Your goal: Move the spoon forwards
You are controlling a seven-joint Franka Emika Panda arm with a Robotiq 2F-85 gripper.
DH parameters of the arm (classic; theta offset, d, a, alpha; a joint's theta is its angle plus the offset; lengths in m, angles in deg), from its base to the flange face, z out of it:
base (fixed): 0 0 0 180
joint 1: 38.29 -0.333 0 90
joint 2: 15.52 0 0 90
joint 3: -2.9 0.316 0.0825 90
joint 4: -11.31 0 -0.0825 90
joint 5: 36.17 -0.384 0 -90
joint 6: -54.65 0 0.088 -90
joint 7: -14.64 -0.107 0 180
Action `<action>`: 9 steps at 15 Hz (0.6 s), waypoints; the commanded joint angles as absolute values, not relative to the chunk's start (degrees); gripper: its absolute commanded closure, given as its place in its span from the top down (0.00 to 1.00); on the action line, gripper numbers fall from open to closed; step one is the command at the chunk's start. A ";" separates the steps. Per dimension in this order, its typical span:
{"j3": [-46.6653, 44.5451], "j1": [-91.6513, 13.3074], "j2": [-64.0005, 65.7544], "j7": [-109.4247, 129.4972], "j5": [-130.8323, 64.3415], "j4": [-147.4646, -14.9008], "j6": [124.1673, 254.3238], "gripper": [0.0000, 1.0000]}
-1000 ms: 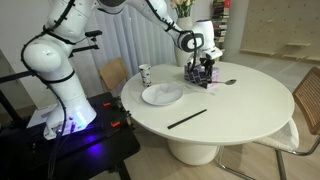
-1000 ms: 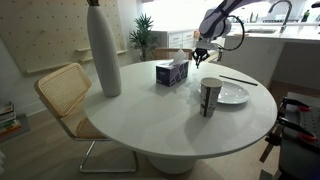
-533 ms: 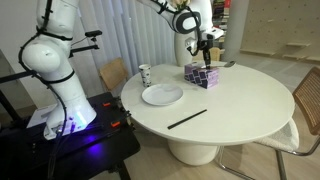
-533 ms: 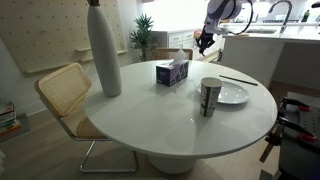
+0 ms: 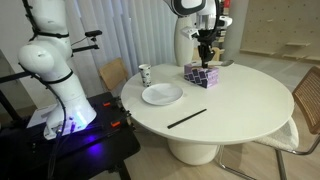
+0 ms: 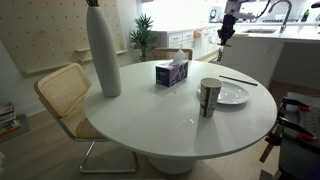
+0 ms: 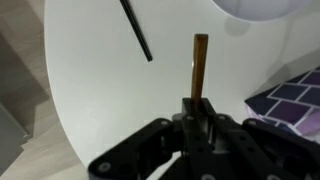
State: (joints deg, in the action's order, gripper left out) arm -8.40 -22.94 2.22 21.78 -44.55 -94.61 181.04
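Note:
My gripper (image 7: 198,105) is shut on the spoon (image 7: 200,60). In the wrist view its thin handle sticks straight out from between the closed fingers, and its bowl is hidden behind them. In both exterior views the gripper (image 5: 205,45) (image 6: 227,28) hangs high above the far side of the round white table (image 5: 240,110), to one side of the purple checked tissue box (image 5: 201,76). The spoon can be made out in the first of those views.
A white plate (image 5: 162,95), a cup (image 5: 145,74) and a long thin black stick (image 5: 187,118) lie on the table; stick (image 7: 137,28) and plate (image 7: 262,6) show in the wrist view. A tall pale vase (image 6: 103,50) and chairs (image 6: 62,92) (image 5: 308,105) stand around.
The gripper has risen from low over the table beside the tissue box to well above it, carrying the spoon up with it. Nothing else has moved.

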 commanded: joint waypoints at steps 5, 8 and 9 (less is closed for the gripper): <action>-7.58 -25.85 -2.37 25.44 -33.48 -102.54 179.24 0.03; -7.35 -27.14 -2.18 24.31 -30.60 -105.47 181.13 0.03; -7.26 -27.48 -2.13 23.86 -29.89 -106.53 182.10 0.03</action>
